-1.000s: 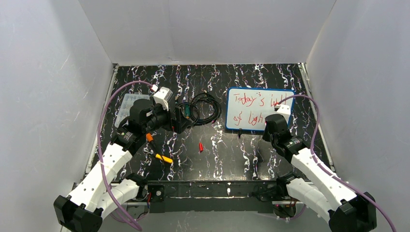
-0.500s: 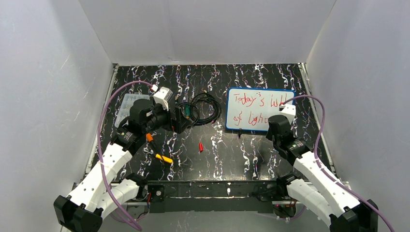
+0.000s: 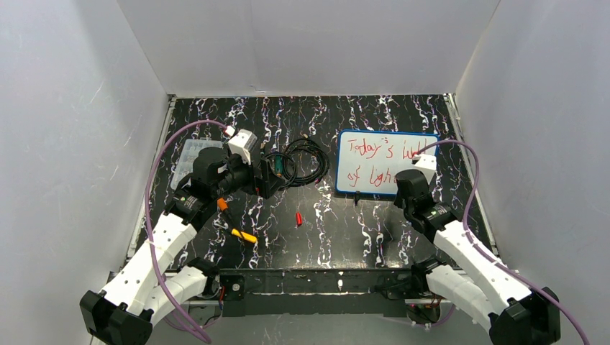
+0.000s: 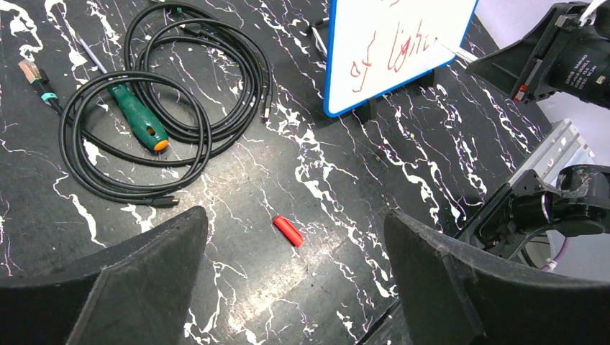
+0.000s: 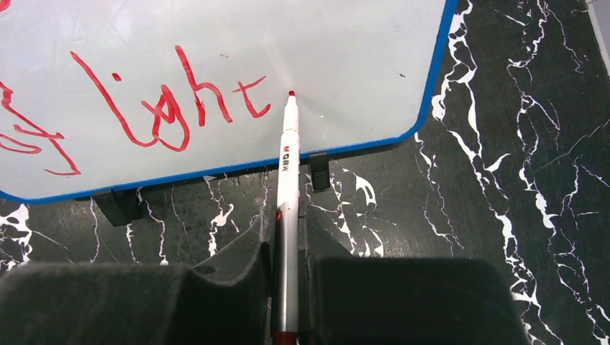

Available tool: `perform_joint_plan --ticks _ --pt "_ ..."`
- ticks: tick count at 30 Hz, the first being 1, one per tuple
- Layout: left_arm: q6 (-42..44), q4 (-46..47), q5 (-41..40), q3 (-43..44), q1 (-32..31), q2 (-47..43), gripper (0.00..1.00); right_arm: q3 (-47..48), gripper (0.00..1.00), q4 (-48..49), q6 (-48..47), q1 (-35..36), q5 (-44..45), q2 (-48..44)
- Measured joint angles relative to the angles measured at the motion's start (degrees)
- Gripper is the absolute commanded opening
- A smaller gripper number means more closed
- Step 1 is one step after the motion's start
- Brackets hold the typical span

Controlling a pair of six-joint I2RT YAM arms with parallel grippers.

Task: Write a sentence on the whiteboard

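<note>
The whiteboard (image 3: 413,144) with its blue frame stands tilted at the back right of the table. The sentence (image 3: 367,149) is red lettering in two lines, and its lower line ends in "light" (image 5: 173,108). My right gripper (image 5: 286,230) is shut on a white marker (image 5: 286,172). The marker's red tip rests on or just over the board (image 5: 345,50), right of the "t". In the top view the right gripper (image 3: 410,176) sits at the board's lower right corner. My left gripper (image 4: 295,219) hangs open above the table, over a red cap (image 4: 288,231), holding nothing.
A black cable coil (image 3: 302,162) with a green-handled screwdriver (image 4: 140,122) lies left of the board. A clear plastic box (image 3: 190,154) sits at the far left. An orange-handled tool (image 3: 224,205) and a yellow-handled one (image 3: 244,235) lie near the left arm.
The right wrist shifted slightly right along the lower line, then back left a little. The left arm has not moved.
</note>
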Motion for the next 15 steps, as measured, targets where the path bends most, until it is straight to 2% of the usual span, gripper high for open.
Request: perform_joint_plan --ticks 8,15 --pt "0.0 0.0 0.0 0.0 0.0 0.0 0.91 0.0 0.01 0.7 -0.4 -0.3 -0.1 0.7" --pt "0.0 0.0 0.0 0.0 0.0 0.0 0.91 1.8 0.01 -2.7 0.1 -0.3 -2.1 -3.1"
